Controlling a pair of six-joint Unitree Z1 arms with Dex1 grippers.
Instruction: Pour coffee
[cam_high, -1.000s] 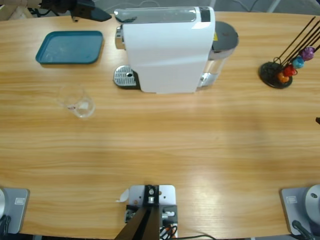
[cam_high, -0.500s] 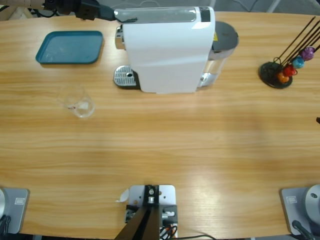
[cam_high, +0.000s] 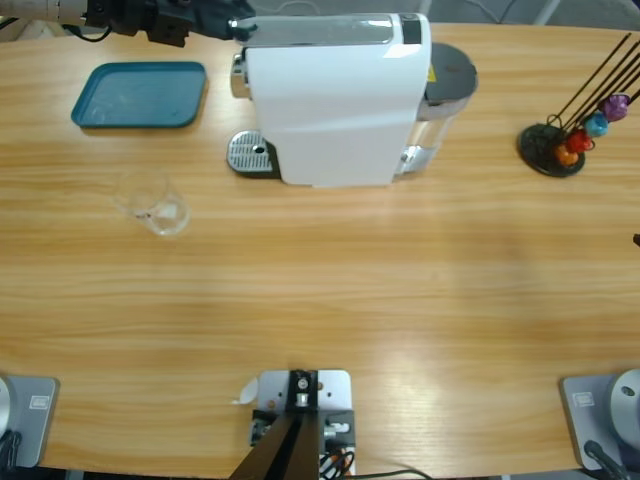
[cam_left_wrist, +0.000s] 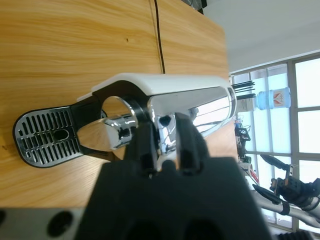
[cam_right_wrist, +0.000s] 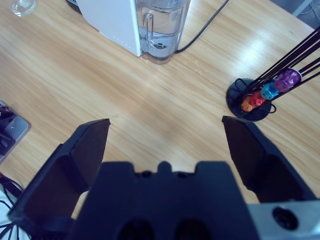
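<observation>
At the high view's upper left, the left gripper (cam_left_wrist: 163, 142) clamps the coffee machine (cam_high: 335, 100) lever (cam_left_wrist: 165, 122), while the right gripper (cam_right_wrist: 167, 142) hangs wide open.

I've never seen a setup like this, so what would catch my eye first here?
Probably the big white coffee machine standing at the far middle of the wooden table, with the left gripper reaching in at its chrome front from the top left. Next, the teal tray to the machine's left, and the black rack of coloured capsules at the right edge.
</observation>
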